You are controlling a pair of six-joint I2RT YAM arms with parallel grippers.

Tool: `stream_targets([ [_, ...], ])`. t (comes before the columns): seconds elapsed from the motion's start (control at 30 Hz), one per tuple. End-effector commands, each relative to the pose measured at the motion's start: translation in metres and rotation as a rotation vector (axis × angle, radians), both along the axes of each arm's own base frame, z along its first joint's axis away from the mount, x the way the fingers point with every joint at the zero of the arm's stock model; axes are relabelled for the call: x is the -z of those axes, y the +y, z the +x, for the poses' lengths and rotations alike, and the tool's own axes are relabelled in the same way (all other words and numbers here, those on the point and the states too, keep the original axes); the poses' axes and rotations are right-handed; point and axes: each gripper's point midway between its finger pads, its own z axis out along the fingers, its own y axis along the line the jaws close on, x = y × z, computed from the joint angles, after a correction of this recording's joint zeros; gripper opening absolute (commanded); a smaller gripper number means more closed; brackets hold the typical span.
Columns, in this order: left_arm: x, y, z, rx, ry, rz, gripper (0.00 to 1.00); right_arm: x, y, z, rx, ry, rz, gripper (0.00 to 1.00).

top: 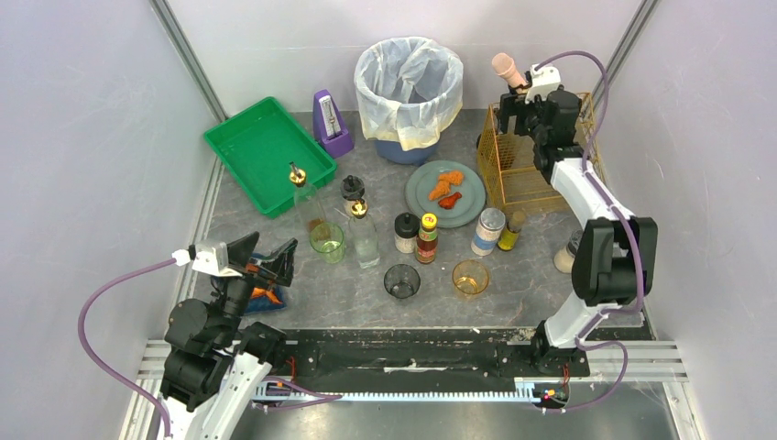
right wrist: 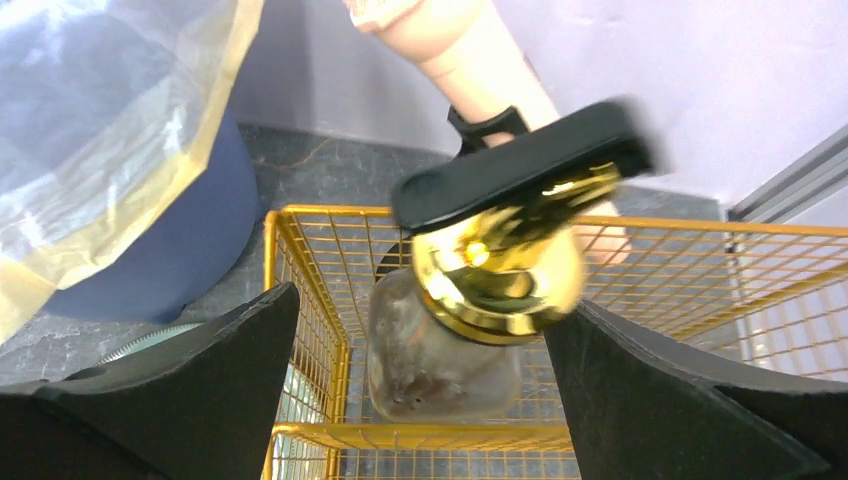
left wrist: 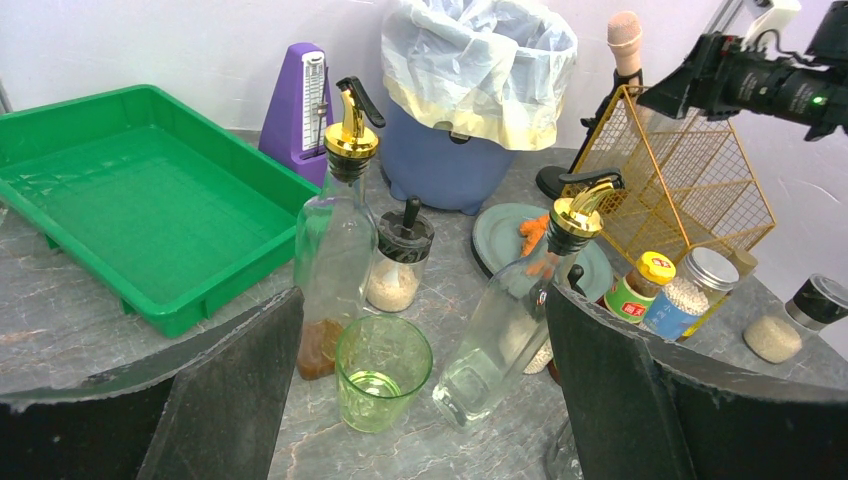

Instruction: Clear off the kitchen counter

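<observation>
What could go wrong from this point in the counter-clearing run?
1. The gold-capped bottle shows blurred between the open right fingers over the wire basket. It may land crooked or catch the rim.
2. The open left fingers face the green glass, crowded between the brown-bottomed bottle and the clear bottle. Reaching in could topple one.
</observation>
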Motion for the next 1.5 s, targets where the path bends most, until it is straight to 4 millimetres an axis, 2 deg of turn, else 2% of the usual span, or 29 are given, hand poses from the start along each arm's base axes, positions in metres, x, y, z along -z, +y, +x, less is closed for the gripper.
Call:
stream_targets([
  [0.0,-0.005,0.003,0.0,-0.014,-0.03,0.027,0.96,-0.071,-0.008,-0.023,0.037,-0.174,0.005,0.95],
  [0.1,-0.004,0.003,-0.001,-0.011,-0.031,0.025,0.96,-0.089,-0.007,-0.042,0.034,-0.228,0.01,0.98],
  [0.27,-0.004,0.003,-0.001,-0.01,-0.028,0.026,0.96,-0.119,0.009,-0.086,-0.018,-0.311,0.123,0.98],
  [0.4,-0.003,0.003,-0.001,-0.013,-0.026,0.025,0.95,-0.127,0.05,-0.128,-0.172,-0.37,0.238,0.98],
  [0.67,-0.003,0.003,-0.001,-0.013,-0.025,0.025,0.96,-0.093,0.156,-0.202,-0.577,-0.313,0.204,0.98],
  [0.8,-0.003,0.006,0.0,-0.03,-0.023,0.027,0.95,-0.082,0.189,-0.235,-0.698,-0.29,0.251,0.98],
  [0.93,-0.003,0.007,0.0,-0.034,-0.024,0.028,0.95,-0.074,0.215,-0.262,-0.744,-0.27,0.301,0.98],
  [1.13,-0.002,0.006,0.002,-0.034,-0.015,0.032,0.96,-0.064,0.24,-0.282,-0.664,-0.225,0.302,0.98],
  [1.27,-0.002,0.009,0.003,-0.048,-0.014,0.031,0.96,-0.047,0.262,-0.293,-0.621,-0.165,0.327,0.98],
  [1.47,-0.002,0.012,0.004,-0.07,-0.014,0.031,0.96,-0.023,0.29,-0.299,-0.454,-0.109,0.23,0.98],
])
